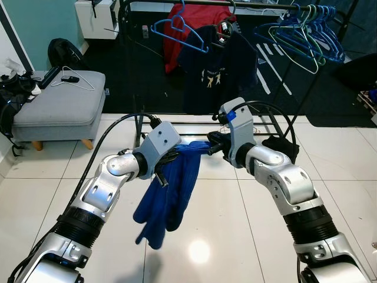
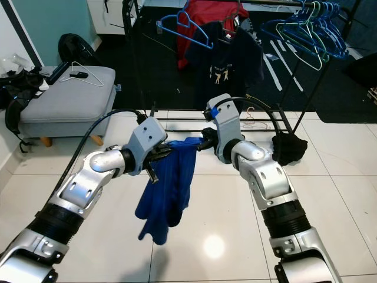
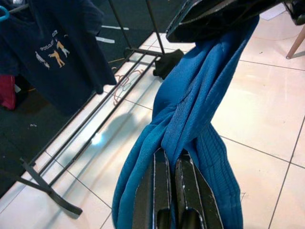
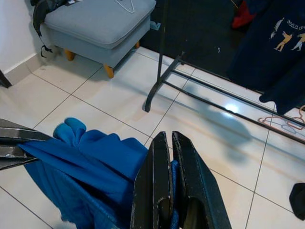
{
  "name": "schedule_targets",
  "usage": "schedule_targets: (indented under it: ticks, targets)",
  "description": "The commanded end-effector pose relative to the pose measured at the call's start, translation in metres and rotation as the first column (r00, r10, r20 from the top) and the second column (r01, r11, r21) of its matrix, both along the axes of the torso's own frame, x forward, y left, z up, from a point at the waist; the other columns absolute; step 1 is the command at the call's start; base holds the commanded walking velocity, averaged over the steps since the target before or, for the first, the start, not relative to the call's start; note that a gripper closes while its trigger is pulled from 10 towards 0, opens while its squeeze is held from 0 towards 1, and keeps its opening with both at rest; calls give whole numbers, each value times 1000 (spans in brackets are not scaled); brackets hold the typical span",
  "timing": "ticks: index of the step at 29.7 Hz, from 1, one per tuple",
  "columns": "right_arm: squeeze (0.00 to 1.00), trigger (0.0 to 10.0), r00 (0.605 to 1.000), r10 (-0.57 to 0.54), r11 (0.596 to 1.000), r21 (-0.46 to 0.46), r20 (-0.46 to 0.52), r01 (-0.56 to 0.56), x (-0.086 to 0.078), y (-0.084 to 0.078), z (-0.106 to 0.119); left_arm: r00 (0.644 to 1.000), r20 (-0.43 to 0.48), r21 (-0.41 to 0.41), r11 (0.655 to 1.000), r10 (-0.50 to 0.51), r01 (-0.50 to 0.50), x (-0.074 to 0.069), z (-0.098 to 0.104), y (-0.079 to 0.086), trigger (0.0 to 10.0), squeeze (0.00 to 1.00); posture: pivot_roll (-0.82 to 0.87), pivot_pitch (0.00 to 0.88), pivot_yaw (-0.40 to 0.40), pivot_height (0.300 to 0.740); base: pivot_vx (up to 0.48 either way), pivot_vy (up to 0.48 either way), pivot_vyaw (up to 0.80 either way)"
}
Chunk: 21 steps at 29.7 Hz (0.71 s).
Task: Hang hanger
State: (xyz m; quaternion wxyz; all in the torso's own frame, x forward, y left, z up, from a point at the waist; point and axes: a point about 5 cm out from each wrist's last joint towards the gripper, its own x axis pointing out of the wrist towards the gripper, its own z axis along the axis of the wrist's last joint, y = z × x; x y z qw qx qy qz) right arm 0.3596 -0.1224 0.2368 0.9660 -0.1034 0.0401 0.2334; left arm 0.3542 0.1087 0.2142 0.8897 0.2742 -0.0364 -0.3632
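Note:
A blue garment hangs stretched between my two grippers above the white tiled floor, most of it drooping below the left one. My left gripper is shut on a twisted fold of the cloth. My right gripper is shut on the garment's other end, facing the left gripper at close range. Behind stands a black clothes rack with an empty blue hanger, a navy T-shirt and a red garment. A white wire hanger lies on the grey ottoman.
A bunch of blue and green hangers hangs at the rack's right end. The rack's base bars run across the floor just beyond my grippers. A black cloth lies by the right arm. Bags sit left of the ottoman.

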Motion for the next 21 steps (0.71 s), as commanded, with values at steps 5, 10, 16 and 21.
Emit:
schedule_targets:
  ticks: [5,10,16,21]
  targets:
    - [0,10000,995,-95,995,-8,11,95,3,-18,-2,995,-3,10,995,98,-98,5,2,18,10000,0,-56,213,-2,740,0,0,0]
    - [1000,10000,997,-80,997,15,-8,80,3,-17,-5,996,-15,-7,996,87,-87,5,8,18,10000,0,-52,209,1,740,0,0,0]
    - [0,10000,994,-105,994,2,0,105,2,-18,-9,993,-91,-68,994,77,-83,4,14,12,10000,0,-51,203,4,740,0,0,0]
    - [0,10000,994,-109,994,1,-4,109,1,-19,-11,987,-129,-98,990,91,-104,5,16,10,10000,0,-49,204,3,740,0,0,0]
